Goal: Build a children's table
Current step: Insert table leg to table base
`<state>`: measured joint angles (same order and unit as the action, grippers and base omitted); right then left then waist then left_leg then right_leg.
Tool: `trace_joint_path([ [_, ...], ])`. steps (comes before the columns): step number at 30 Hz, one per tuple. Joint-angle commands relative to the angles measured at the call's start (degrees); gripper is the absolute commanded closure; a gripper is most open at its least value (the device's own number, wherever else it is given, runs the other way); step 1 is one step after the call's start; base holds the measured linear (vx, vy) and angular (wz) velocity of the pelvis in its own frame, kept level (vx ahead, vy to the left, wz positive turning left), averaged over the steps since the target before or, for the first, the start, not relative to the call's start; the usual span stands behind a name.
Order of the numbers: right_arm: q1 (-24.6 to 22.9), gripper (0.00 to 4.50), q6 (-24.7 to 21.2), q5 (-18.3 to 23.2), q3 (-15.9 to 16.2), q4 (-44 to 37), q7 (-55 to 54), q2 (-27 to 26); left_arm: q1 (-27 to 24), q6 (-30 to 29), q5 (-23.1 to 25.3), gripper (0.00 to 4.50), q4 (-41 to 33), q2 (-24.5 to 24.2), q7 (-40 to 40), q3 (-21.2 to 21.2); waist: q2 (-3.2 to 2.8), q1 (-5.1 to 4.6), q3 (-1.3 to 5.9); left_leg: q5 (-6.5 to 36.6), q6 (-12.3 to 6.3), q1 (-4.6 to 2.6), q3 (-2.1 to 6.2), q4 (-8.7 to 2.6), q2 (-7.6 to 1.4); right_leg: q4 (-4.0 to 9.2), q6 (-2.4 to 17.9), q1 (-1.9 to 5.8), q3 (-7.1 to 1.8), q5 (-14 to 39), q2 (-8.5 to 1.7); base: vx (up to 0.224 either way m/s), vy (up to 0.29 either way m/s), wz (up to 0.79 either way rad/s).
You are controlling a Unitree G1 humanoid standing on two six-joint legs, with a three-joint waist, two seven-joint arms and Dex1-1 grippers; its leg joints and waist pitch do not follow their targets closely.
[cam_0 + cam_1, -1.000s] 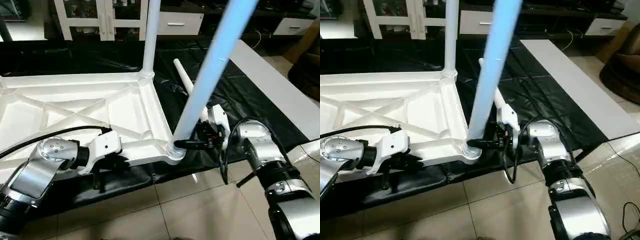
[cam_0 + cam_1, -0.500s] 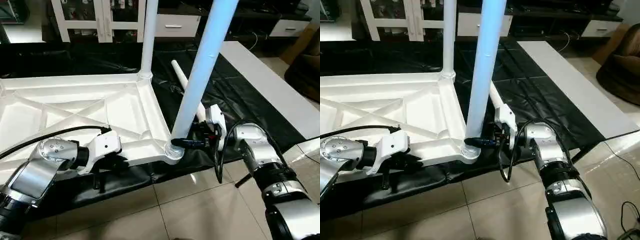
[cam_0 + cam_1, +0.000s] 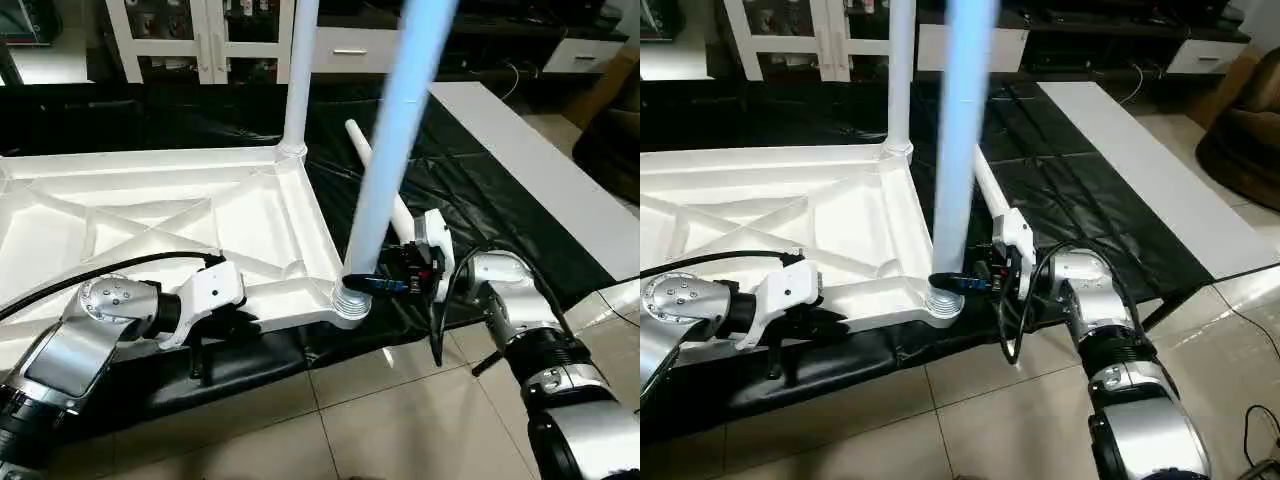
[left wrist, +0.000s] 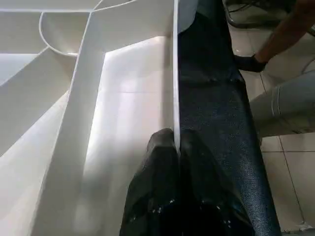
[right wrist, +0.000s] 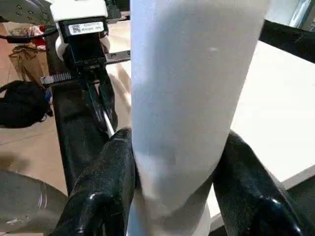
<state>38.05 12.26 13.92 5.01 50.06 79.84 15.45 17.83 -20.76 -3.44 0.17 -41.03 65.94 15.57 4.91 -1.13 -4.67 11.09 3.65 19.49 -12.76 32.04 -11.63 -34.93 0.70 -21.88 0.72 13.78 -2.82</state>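
At the near corner: right pincer pinches a leg, steering it into the socket.
Left pincer: squeezes the top's rim, keeping it steady.

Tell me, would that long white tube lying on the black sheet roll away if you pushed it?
Probably yes: the loose white plastic tube leg is round and smooth, lying flat on the black plastic sheet. It tapers, so it would likely curve rather than roll straight. It looks hollow, so probably light and stiff; the sheet's wrinkles might slow it.
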Motion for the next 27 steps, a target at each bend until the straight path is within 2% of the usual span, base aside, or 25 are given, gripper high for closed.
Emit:
trace_joint_path([
  [1, -5.6, 2.66, -0.5, -7.1, 4.3, 6.7, -3.7, 1.3, -0.6, 0.5, 0.3, 4.50, -0.7, 0.9, 1.2, 3.1, -1.90, -0.36, 0.43, 22.6, 1.68, -0.97, 2.01, -4.59, -2.93, 5.59, 11.1, -1.20, -2.80, 18.0, -4.10, 0.000, 0.000, 0.00],
  [3, -5.9, 2.66, 0.9, -7.7, 4.8, 6.6, -3.3, 1.6, -0.5, 0.6, 0.4, 4.50, -0.5, 1.0, 1.1, 3.1, -1.86, -0.35, 0.44, 22.9, 1.71, -0.91, 2.04, -4.61, -2.93, 5.60, 11.0, -1.16, -2.79, 18.1, -4.16, 0.000, 0.000, 0.00],
  [13, -6.3, 2.66, 1.4, -7.0, 3.7, 6.6, -3.8, 1.9, 0.0, 0.9, 0.7, 4.50, 0.0, 1.2, 0.8, 3.1, -1.81, -0.32, 0.36, 23.1, 1.73, -0.89, 2.03, -4.69, -2.97, 5.75, 10.9, -1.20, -2.90, 18.6, -4.22, 0.000, 0.000, 0.00],
  [18, -6.5, 2.66, 1.0, -2.3, -1.4, 5.7, -7.3, 0.8, 0.2, 1.7, 1.6, 4.50, 0.7, 1.9, -1.2, 2.6, -1.98, -0.12, 0.45, 23.0, 1.85, -1.07, 1.95, -4.69, -3.05, 5.79, 10.9, -1.33, -2.98, 17.9, -4.17, 0.000, 0.000, 0.00],
  [22, -7.8, 2.66, 2.1, -0.1, -3.4, 4.1, -8.1, -0.2, 0.7, 2.0, 2.0, 4.50, 1.5, 2.5, -1.8, 2.6, -1.87, -0.23, 0.65, 21.3, 1.41, -0.65, 1.90, -4.70, -2.97, 5.51, 11.4, -0.96, -2.87, 15.6, -4.12, 0.000, 0.000, 0.00],
  [23, -7.9, 2.66, 2.3, 0.0, -3.5, 4.0, -8.2, -0.3, 0.8, 2.0, 2.0, 4.50, 1.5, 2.6, -1.8, 2.7, -2.11, -0.18, 0.66, 19.9, 1.27, -0.75, 1.69, -4.63, -3.06, 5.45, 11.7, -1.06, -2.90, 13.0, -4.07, 0.000, 0.000, 0.00],
  [27, -9.7, 2.66, 2.7, 0.8, -4.1, 2.2, -8.7, -1.0, 1.1, 2.0, 2.2, 4.50, 1.7, 3.0, -1.9, 2.8, -1.95, -0.22, 0.73, 18.0, 0.65, -0.28, 1.66, -4.53, -2.93, 5.08, 12.3, -0.54, -2.84, 10.8, -4.07, 0.000, 0.000, 0.00],
])
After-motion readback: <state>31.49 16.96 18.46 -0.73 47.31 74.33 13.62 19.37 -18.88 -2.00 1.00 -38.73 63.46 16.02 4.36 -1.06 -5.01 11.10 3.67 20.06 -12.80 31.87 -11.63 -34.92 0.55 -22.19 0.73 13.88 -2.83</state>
